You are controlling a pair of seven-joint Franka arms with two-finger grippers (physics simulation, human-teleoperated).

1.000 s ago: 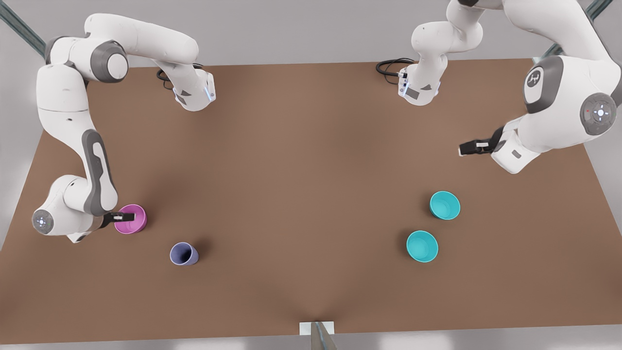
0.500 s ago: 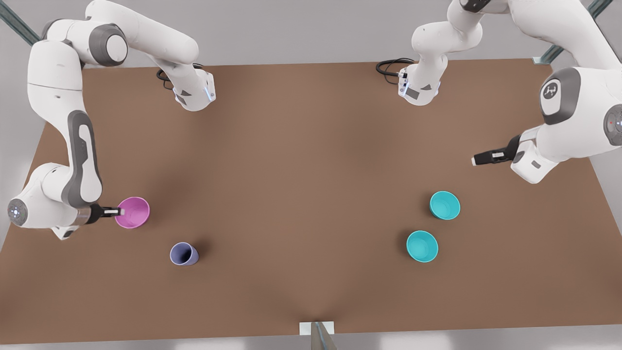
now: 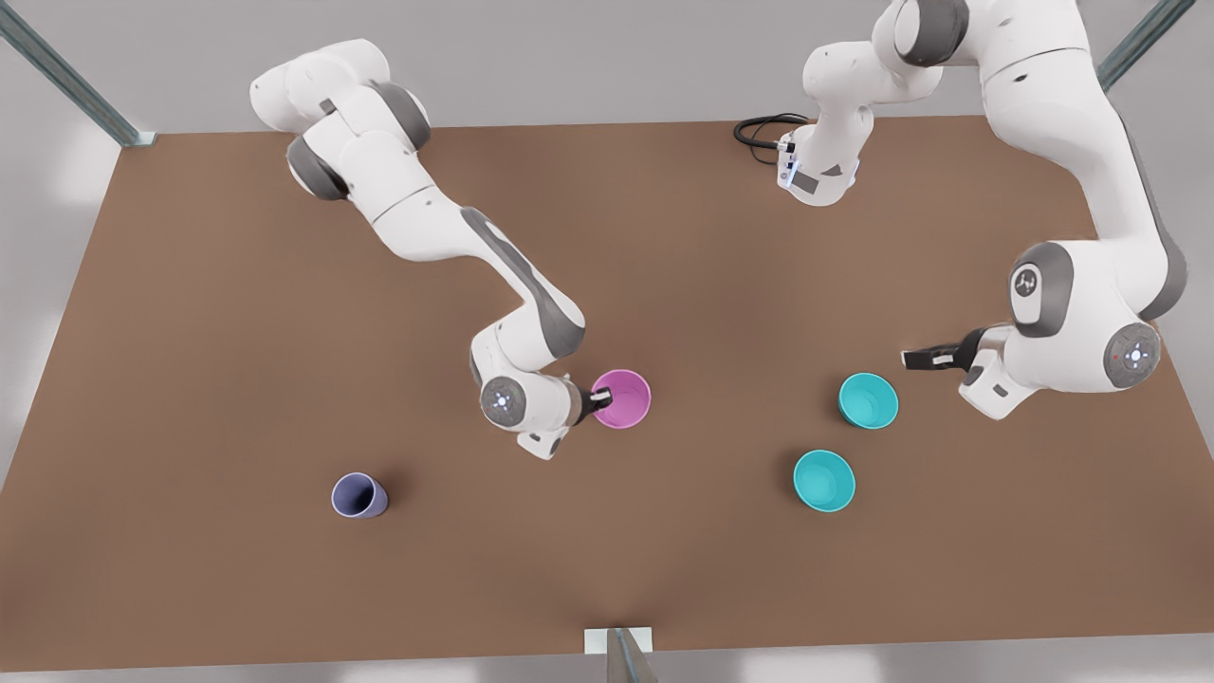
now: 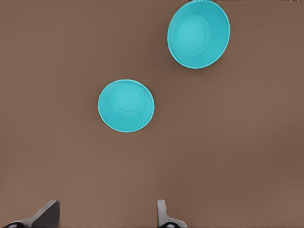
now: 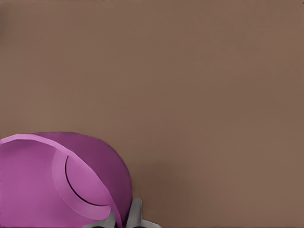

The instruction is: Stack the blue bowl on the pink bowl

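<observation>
The pink bowl (image 3: 626, 398) (image 5: 47, 180) is at the table's middle, and my right gripper (image 3: 600, 398) (image 5: 124, 219) is shut on its rim from the front view's left. Two teal-blue bowls (image 3: 869, 399) (image 3: 824, 480) sit upright on the front view's right; the left wrist view shows both (image 4: 126, 105) (image 4: 198, 33). My left gripper (image 3: 925, 359) (image 4: 107, 216) hovers open just beyond the farther blue bowl, with nothing between its fingers (image 4: 47, 213).
A lavender-blue cup (image 3: 358, 495) stands near the front on the front view's left. The brown table (image 3: 285, 332) is bare between the pink bowl and the teal bowls. A black cable (image 3: 759, 128) lies at the back edge.
My right arm has carried the pink bowl from the front view's far left to the table's middle. My left gripper has moved nearer the farther teal bowl.
</observation>
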